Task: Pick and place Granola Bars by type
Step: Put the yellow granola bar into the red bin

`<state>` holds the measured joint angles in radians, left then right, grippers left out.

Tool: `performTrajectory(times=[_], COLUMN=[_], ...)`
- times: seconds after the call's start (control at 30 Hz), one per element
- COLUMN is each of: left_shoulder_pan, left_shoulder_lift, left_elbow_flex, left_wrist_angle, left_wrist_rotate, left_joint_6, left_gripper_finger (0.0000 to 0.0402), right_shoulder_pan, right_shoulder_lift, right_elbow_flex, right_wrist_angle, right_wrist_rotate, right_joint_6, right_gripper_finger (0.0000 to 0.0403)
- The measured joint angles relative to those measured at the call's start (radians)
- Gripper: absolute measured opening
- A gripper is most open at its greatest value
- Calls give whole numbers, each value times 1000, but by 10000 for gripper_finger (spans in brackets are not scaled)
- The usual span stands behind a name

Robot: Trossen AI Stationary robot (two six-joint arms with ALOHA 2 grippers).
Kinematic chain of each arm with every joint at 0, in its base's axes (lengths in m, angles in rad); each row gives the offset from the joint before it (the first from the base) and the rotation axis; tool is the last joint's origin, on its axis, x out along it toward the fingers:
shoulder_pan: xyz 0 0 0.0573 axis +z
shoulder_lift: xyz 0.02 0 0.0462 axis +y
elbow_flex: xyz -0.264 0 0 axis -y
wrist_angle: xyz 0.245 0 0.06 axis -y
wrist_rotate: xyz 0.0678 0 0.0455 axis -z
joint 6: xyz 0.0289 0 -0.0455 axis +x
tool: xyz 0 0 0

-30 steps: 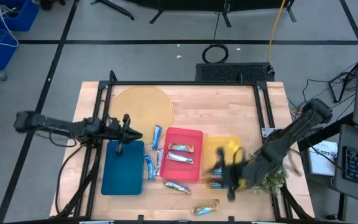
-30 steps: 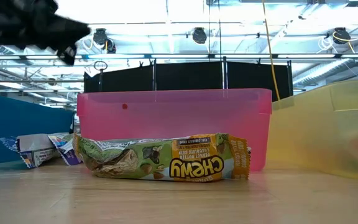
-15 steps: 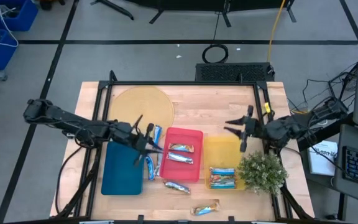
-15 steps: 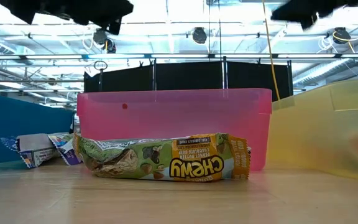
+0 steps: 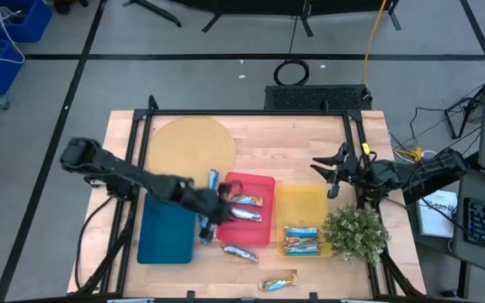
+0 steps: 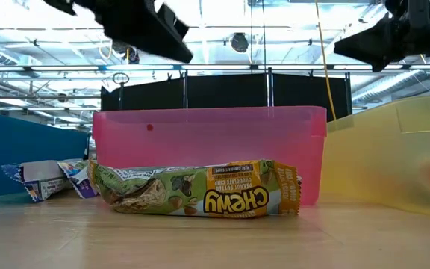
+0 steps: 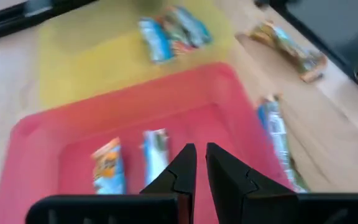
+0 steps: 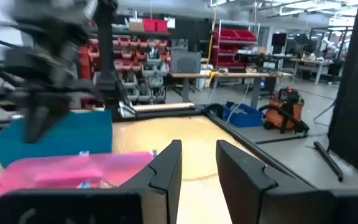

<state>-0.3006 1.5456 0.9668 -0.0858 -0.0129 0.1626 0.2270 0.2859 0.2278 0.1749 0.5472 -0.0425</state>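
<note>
The blue tray (image 5: 166,230) lies at the table's left, bare. Just right of it, blue granola bars (image 5: 203,225) lie on the wood in the gap before the red tray (image 5: 247,212), another (image 5: 213,180) up near the red tray's far left corner. The left gripper (image 5: 222,204) hangs over the red tray's left edge, fingers nearly together with only a slim gap and nothing between them. Two bars (image 7: 155,152) rest inside the red tray. In front of it a bar (image 5: 240,252) lies on the wood, and farther front a green and orange Chewy bar (image 6: 200,192). The yellow tray (image 5: 303,204) holds a small cluster of bars (image 5: 301,241) at its near end. The right gripper (image 5: 330,174) hovers past the yellow tray's far right corner, fingers parted and empty. A small plant (image 5: 356,233) stands at the right edge
</note>
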Motion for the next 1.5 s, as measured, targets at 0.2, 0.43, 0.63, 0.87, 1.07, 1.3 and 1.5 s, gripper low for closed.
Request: performTrajectory(times=[0.2, 0.43, 0.63, 0.87, 1.07, 1.3, 1.5], left_shoulder_pan=[-103, -133, -152, -155, -125, -68, -80], left_shoulder_lift=[182, 391, 555, 691, 784, 829, 836], left_elbow_flex=[217, 504, 754, 952, 1019, 1019, 1019], left_wrist_angle=[-118, -270, -398, -466, -463, -531, -501], left_wrist_rotate=[44, 121, 261, 360, 392, 323, 380], left_joint_6=[8, 6, 3, -13, -108, -142, -189], left_gripper_finger=[46, 46, 46, 46, 46, 73, 166], right_shoulder_pan=[-20, -25, -25, -25, -25, -25, -25], right_shoulder_lift=[0, 1, 2, 2, 3, 2, 3], right_elbow_flex=[-16, -17, -17, -17, -17, -17, -17], right_wrist_angle=[34, 31, 32, 38, 38, 38, 36], right_wrist_rotate=[0, -1, -2, 0, 0, 0, 0], right_joint_6=[-8, 3, 31, 29, 29, 38, 57], right_gripper_finger=[91, 91, 91, 91, 91, 91, 91])
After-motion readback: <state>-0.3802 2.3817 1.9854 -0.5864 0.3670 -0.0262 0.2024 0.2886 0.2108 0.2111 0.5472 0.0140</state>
